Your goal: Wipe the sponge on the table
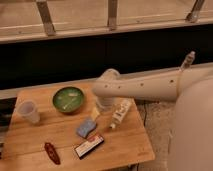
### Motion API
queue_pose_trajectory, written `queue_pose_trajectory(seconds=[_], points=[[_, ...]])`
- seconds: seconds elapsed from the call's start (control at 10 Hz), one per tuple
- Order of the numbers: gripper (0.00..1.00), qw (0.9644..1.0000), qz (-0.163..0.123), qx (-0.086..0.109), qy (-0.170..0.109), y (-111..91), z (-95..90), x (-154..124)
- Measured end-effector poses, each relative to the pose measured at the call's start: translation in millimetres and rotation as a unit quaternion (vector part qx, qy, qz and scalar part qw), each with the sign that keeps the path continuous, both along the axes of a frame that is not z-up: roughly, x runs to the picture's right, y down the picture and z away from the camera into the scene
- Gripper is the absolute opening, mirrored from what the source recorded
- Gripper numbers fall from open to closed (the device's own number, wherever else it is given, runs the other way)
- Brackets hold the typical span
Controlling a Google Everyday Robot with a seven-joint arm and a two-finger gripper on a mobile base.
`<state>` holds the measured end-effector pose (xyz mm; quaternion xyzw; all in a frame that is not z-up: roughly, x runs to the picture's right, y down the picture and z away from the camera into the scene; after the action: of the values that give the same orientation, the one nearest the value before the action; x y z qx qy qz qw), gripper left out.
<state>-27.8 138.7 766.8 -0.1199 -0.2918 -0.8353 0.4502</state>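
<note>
The light-blue sponge (86,127) lies flat near the middle of the wooden table (55,131), just ahead of the green bowl. My white arm reaches in from the right across the table's back right part. The gripper (114,123) hangs from the arm, pointing almost straight down, well above the tabletop. It sits a short way to the right of the sponge and is not touching it.
A green bowl (68,99) stands at the back. A clear plastic cup (28,111) is at the left edge. A black-and-white box with a red edge (89,146) and a dark red object (51,152) lie near the front. The table's right edge (146,140) drops to the floor.
</note>
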Motion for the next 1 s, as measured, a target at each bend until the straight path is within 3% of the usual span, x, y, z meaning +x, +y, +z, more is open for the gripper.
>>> queue_pose_trajectory(seconds=[0.5, 0.8, 1.0], points=[[0.8, 1.0, 0.003, -0.002, 0.003, 1, 0.9, 7], [0.8, 0.9997, 0.018, -0.017, 0.004, 21, 10.6, 33], [0.8, 0.9992, 0.019, -0.034, -0.012, 32, 25.2, 24]])
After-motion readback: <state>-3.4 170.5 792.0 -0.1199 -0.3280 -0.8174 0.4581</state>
